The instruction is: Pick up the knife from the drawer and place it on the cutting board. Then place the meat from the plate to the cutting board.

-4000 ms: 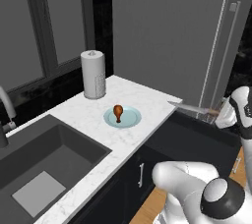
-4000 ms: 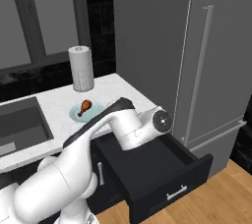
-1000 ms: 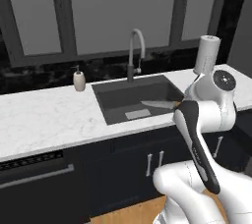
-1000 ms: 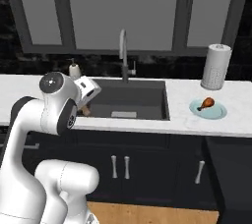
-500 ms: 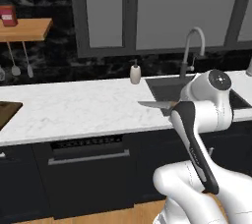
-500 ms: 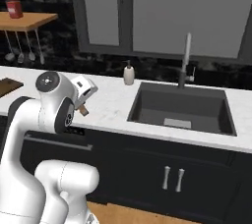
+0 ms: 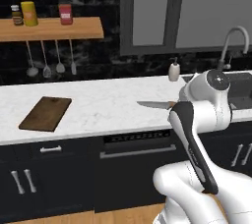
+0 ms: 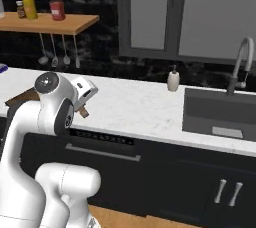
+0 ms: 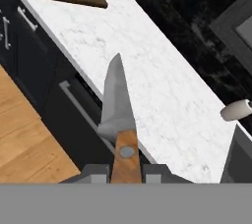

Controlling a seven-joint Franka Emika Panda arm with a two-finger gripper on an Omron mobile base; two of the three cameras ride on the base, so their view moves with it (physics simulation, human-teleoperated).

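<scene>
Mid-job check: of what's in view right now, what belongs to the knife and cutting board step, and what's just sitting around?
Job:
- silver-bladed knife with tan wooden handle, clamped in the gripper
- dark brown wooden cutting board, bare on the white marble counter

Lying about:
- white soap dispenser
- steel ladles and spoons hanging under the orange wooden shelf
- jars on it
- sink faucet

white robot hand [image 8: 83, 93] w/ tan wooden knife handle [image 8: 83, 112] below | long light-orange wooden shelf [image 8: 47, 22] up left | curved silver tap [image 8: 241, 64] far right
</scene>
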